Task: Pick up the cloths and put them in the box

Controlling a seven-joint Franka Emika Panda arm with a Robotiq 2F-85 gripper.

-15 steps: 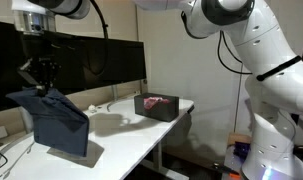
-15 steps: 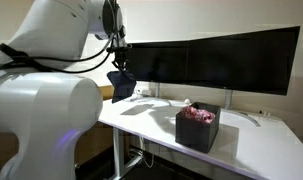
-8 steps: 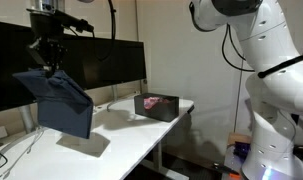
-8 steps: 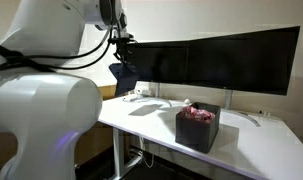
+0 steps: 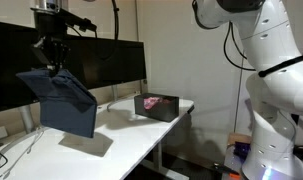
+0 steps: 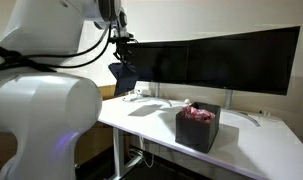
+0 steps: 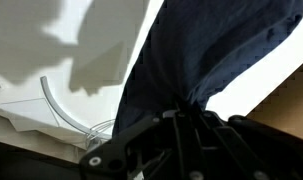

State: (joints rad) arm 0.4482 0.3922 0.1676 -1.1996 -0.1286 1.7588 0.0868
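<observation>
About halfway, by the look of it. Pink flowery cloth (image 5: 159,100) already down in the box (image 5: 148,111), toward one end of the table (image 5: 131,135). Dark blue cloth (image 5: 63,100) not in yet: up in the air, well apart from the box, hanging over the table. Left to do, most likely: carry it across, hold it above the box, let go. Arm (image 5: 246,30) up high and stretched out over the table, tool (image 5: 53,68) pointing down. Tool clenched tight on the top of the dark blue cloth.
</observation>
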